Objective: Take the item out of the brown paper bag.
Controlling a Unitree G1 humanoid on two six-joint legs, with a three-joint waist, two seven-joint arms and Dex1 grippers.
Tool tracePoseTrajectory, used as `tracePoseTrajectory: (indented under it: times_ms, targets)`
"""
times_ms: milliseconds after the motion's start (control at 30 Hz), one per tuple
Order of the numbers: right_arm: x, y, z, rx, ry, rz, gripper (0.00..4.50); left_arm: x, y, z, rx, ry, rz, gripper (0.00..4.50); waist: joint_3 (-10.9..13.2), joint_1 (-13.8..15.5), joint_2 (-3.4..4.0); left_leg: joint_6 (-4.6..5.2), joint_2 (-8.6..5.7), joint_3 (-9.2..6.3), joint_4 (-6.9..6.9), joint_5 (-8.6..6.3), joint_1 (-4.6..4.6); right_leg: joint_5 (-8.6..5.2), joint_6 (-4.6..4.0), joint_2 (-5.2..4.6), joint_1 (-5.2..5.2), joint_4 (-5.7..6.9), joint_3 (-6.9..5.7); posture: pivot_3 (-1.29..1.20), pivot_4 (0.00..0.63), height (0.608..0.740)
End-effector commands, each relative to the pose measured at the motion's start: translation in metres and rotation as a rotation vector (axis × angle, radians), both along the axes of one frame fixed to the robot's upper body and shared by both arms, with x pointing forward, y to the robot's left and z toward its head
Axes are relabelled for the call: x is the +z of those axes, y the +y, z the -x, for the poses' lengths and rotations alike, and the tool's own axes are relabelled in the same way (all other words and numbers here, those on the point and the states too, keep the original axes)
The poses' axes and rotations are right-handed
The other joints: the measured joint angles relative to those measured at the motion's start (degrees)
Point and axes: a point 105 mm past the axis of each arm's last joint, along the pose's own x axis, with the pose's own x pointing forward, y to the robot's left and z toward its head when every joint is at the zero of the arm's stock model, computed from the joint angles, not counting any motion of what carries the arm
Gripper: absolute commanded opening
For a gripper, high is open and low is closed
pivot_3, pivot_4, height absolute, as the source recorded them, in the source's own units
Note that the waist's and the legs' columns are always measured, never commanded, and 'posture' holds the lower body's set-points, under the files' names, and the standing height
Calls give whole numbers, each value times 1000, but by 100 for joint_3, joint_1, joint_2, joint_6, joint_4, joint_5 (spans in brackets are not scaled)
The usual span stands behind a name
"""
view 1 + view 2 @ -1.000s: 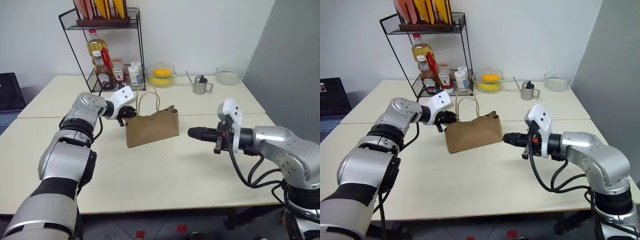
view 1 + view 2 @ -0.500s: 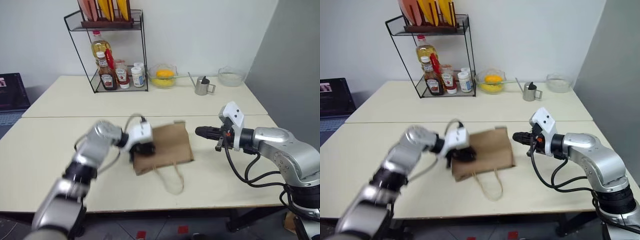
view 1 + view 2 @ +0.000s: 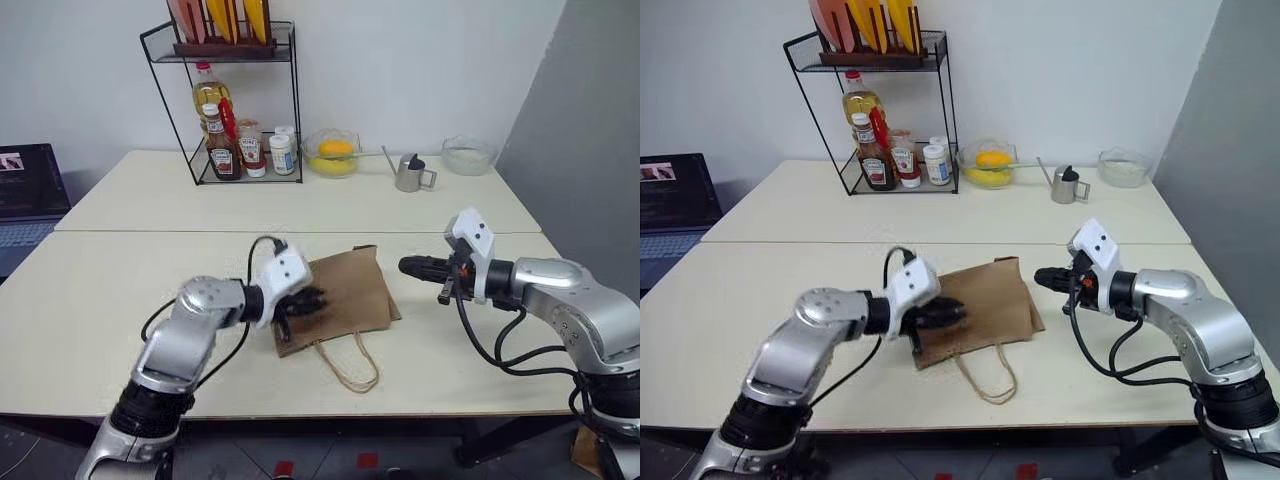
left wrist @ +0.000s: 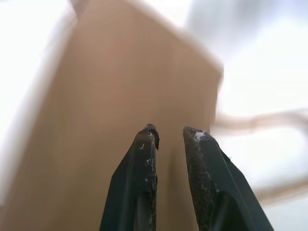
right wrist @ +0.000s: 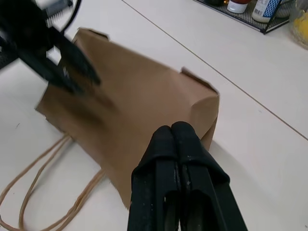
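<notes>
The brown paper bag (image 3: 345, 295) lies flat on the table's near half, its cord handles (image 3: 352, 372) trailing toward the front edge. The item is hidden. My left gripper (image 3: 305, 302) lies over the bag's left part, fingers a narrow gap apart with bare paper showing between them in the left wrist view (image 4: 171, 134). My right gripper (image 3: 408, 266) is shut with nothing in it. It hovers level just off the bag's far right corner, pointing at the bag (image 5: 139, 96).
At the back stand a black wire rack (image 3: 290, 100) with sauce and oil bottles, a glass bowl of yellow fruit (image 3: 334, 152), a small metal pitcher (image 3: 408, 174) and another glass bowl (image 3: 466, 155). A laptop (image 3: 30, 180) sits at the far left.
The bag, upright a second ago, has tipped over and come toward the front with my left gripper, handles now lying forward. My right gripper has barely shifted.
</notes>
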Motion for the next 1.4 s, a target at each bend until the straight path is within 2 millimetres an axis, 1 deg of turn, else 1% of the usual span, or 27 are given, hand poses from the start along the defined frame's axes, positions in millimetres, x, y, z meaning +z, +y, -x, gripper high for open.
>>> tracePoseTrajectory:
  times_ms: [33, 133, 167, 267, 300, 333, 400, 467, 500, 533, 633, 767, 867, 933, 1033, 1233, 1300, 1400]
  targets:
    - [2, -3, 11, 41, -10, 14, 0, 23, 0, 26, -148, 23, 31, 1787, 0, -3, 0, 1, 0, 0, 0, -1, 1, 0, 0, 0, 0, 0, 0, 0, 150, 740]
    - [-7, -7, 21, 71, 28, 31, 0, 25, 4, 53, -295, 88, -18, 2668, 2, -6, 0, 2, 0, 2, -1, -2, 3, -2, 4, 0, 0, 0, 1, 0, 150, 740]
    - [-10, -8, 25, 82, 46, 37, 0, 22, 6, 60, -335, 92, -67, 2975, 2, -6, 0, 2, 1, 2, -1, -2, 2, -9, 16, 1, -1, 0, 1, 0, 150, 740]
    - [-19, -9, 36, 117, 94, 41, 0, 4, 14, 68, -393, 77, -209, 3931, 2, -2, 1, 2, 2, 5, -3, -2, 4, -11, 17, 1, -1, -2, 3, 0, 150, 740]
    - [-24, -9, 41, 131, 114, 43, 0, -4, 16, 67, -401, 66, -232, 4257, 2, -1, 1, 3, 1, 8, -3, -2, 6, -11, 17, 1, -1, -2, 6, 0, 150, 740]
    - [-29, -9, 46, 148, 138, 42, 0, -11, 15, 65, -415, 43, -253, 4473, 2, 6, 1, 3, 2, 8, -3, -2, 6, -13, 20, 1, -1, -3, 7, 0, 150, 740]
    - [-40, -7, 55, 165, 180, 35, 0, -26, 8, 56, -408, -30, -256, 4473, 1, 30, 0, 3, 2, 8, -2, -2, 5, -14, 19, 1, 2, -7, 6, 0, 150, 740]
    - [-52, -5, 62, 174, 220, 28, 0, -47, 4, 50, -419, -83, -281, 4473, 2, 37, 0, 3, 0, 9, 4, -2, 1, -13, 19, 0, 4, -10, 7, 0, 150, 740]
    - [-55, -4, 65, 177, 230, 26, 0, -53, 3, 48, -426, -100, -292, 4473, 1, 35, -1, 3, 0, 9, 6, -2, 0, -13, 19, 0, 4, -11, 8, 0, 150, 740]
    - [-58, -4, 67, 175, 241, 22, 0, -59, 1, 43, -413, -127, -293, 4473, 1, 32, -1, 3, 0, 11, 6, -2, 1, -11, 16, 0, 4, -11, 10, 0, 150, 740]
    - [-70, -4, 72, 165, 269, 30, 0, -68, -17, 26, -380, -151, -230, 4473, 1, 40, -2, 4, 1, 12, 8, -2, 0, -11, 16, 2, 1, -7, 11, 0, 150, 740]
    - [-76, -6, 75, 153, 276, 43, 0, -73, -30, 26, -413, -151, -210, 4473, 2, 27, -2, 11, 2, 11, 21, -7, -5, -11, 19, 4, 2, -8, 11, 0, 150, 740]
    - [-76, -7, 73, 140, 272, 45, 0, -76, -36, 30, -455, -152, -219, 4473, 1, 21, -1, 12, 3, 11, 21, -7, -3, -11, 19, 5, 2, -6, 12, 0, 150, 740]
    - [-73, -6, 69, 131, 262, 44, 0, -74, -39, 28, -455, -156, -216, 4473, 1, 21, -1, 12, 3, 11, 22, -7, -3, -11, 19, 6, 2, -5, 12, 0, 150, 740]
    - [-70, -5, 68, 127, 258, 38, 0, -76, -39, 33, -497, -143, -236, 4473, 1, 19, -1, 12, 3, 10, 24, -7, -4, -11, 20, 6, 2, -4, 11, 0, 150, 740]
    - [-68, -4, 72, 125, 261, 42, 0, -76, -40, 44, -537, -98, -212, 4473, 1, 19, -1, 13, 3, 10, 24, -8, -4, -11, 20, 6, 2, -4, 11, 0, 150, 740]
    - [-68, -3, 72, 122, 260, 41, 0, -76, -41, 44, -534, -107, -215, 4473, 1, 19, -1, 13, 3, 10, 25, -8, -5, -12, 21, 6, 2, -4, 12, 0, 150, 740]
    - [-68, -2, 71, 119, 261, 39, 0, -83, -40, 37, -510, -128, -254, 4473, 1, 20, -1, 13, 3, 10, 25, -8, -4, -12, 21, 6, 2, -4, 12, 0, 150, 740]
